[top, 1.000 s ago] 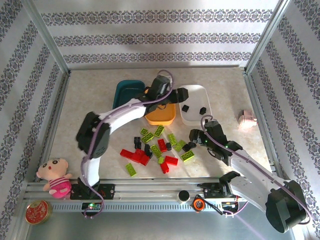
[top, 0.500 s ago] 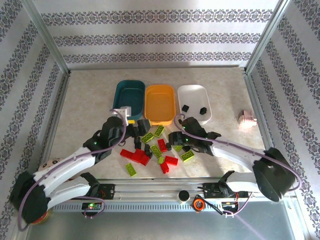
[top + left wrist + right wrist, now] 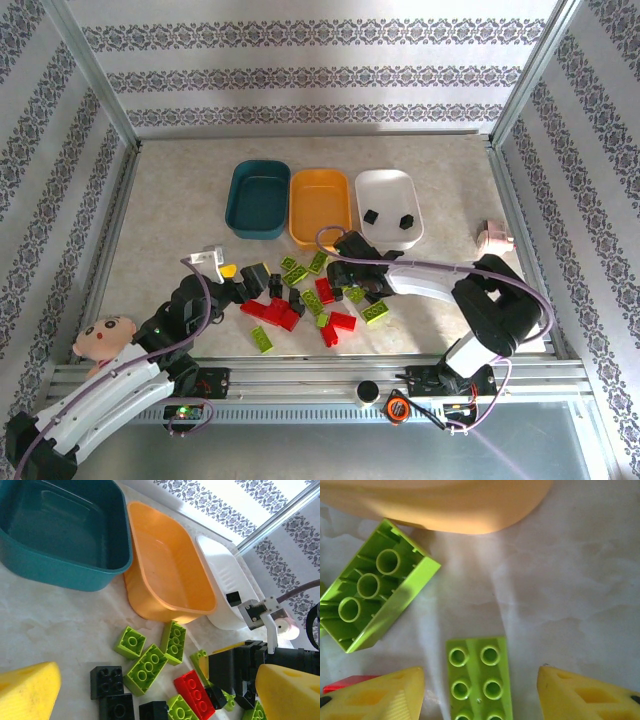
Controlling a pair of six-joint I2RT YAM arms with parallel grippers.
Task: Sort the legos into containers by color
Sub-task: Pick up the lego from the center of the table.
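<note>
My left gripper (image 3: 157,694) had pulled back from the orange tray (image 3: 320,207) to the left side of the legos (image 3: 310,295), which lay mid-way across the table (image 3: 170,200) toward its near edge, jaws spread and empty. The right gripper (image 3: 482,695) had moved onto the pile's far side and straddled a lime brick (image 3: 479,677), jaws spread, not touching it. With just two black bricks (image 3: 370,215) in the white tray (image 3: 388,190), I judged the sorting barely begun.
</note>
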